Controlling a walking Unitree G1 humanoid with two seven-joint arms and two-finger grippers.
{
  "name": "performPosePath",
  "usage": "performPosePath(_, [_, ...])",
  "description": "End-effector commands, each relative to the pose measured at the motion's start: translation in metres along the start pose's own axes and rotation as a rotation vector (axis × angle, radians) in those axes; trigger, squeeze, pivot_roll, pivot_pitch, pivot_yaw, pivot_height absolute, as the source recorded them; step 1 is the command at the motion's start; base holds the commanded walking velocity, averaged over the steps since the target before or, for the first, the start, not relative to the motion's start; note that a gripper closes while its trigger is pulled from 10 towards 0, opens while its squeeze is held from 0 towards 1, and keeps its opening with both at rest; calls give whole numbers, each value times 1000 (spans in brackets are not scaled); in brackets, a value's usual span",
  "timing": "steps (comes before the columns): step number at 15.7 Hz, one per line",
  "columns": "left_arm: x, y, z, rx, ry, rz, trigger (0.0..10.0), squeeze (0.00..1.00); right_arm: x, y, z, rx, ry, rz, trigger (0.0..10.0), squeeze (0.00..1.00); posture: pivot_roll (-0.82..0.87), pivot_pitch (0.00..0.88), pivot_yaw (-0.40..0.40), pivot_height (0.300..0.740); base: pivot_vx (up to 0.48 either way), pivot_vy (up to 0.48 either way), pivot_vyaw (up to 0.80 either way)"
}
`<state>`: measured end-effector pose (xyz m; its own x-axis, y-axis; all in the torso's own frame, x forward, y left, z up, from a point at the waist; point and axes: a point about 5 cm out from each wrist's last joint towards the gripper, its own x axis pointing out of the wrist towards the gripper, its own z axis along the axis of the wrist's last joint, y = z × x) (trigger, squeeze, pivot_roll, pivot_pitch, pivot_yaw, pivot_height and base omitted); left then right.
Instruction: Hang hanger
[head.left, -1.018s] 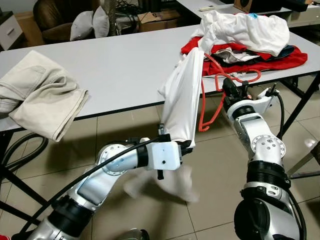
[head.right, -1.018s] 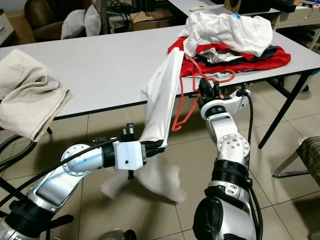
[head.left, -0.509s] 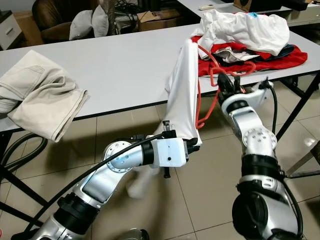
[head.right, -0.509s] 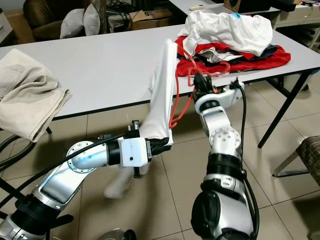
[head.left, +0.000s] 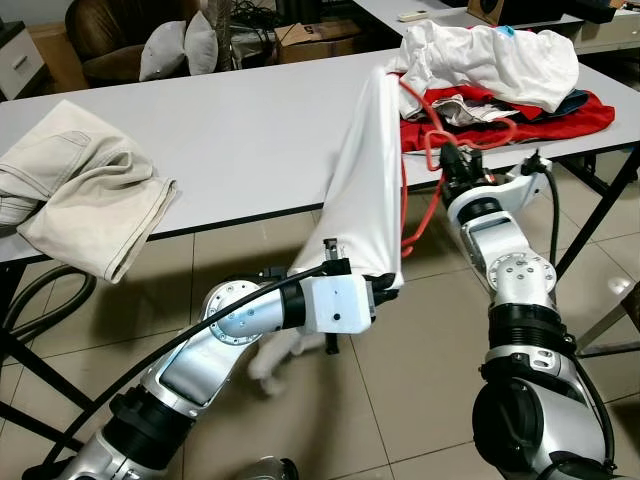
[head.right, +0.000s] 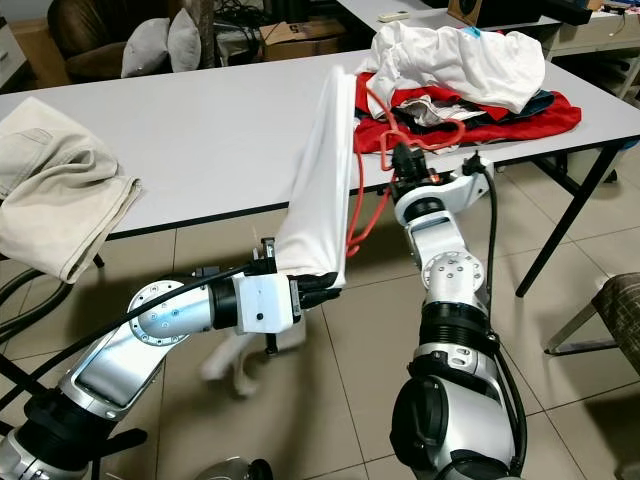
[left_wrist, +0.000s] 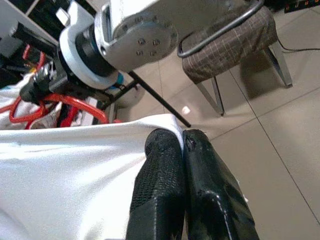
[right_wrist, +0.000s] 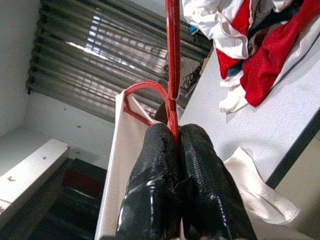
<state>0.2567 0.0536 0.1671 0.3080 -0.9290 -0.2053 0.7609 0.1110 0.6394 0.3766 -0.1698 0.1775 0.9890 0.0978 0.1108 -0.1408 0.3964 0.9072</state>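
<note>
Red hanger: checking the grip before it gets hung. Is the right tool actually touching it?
Touching. The right wrist view shows the right tool shut, the red hanger wire pinched between its fingertips.

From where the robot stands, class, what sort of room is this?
Probably a workroom or office used for sorting laundry: long white table on a tiled floor, pile of clothes, cardboard box behind.

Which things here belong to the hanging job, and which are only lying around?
In the job:
- red hanger, pinched in the right claw
- white garment, its lower edge pinched in the left claw

Lying about:
- beige trousers
- clothes pile
- cushions
</note>
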Motion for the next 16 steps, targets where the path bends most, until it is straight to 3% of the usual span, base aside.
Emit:
performPosePath(1, [3, -12, 5, 7, -27, -83, 0, 0, 8, 19, 22, -11, -105, 59, 10000, 0, -16, 0, 65, 740, 0, 0, 0])
performPosePath(5, [3, -17, 3, -1, -19, -111, 0, 0, 10, 21, 28, 9, -137, 66, 10000, 0, -15, 0, 65, 740, 0, 0, 0])
performPosePath(10, [6, -17, -2, -1, 21, -102, 0, 0, 15, 34, 17, 58, -117, 111, 10000, 0, -13, 0, 61, 740, 0, 0, 0])
performPosePath(16, [7, -18, -2, -3, 25, -100, 0, 0, 14, 33, 12, 80, -106, 108, 10000, 0, -12, 0, 54, 740, 0, 0, 0])
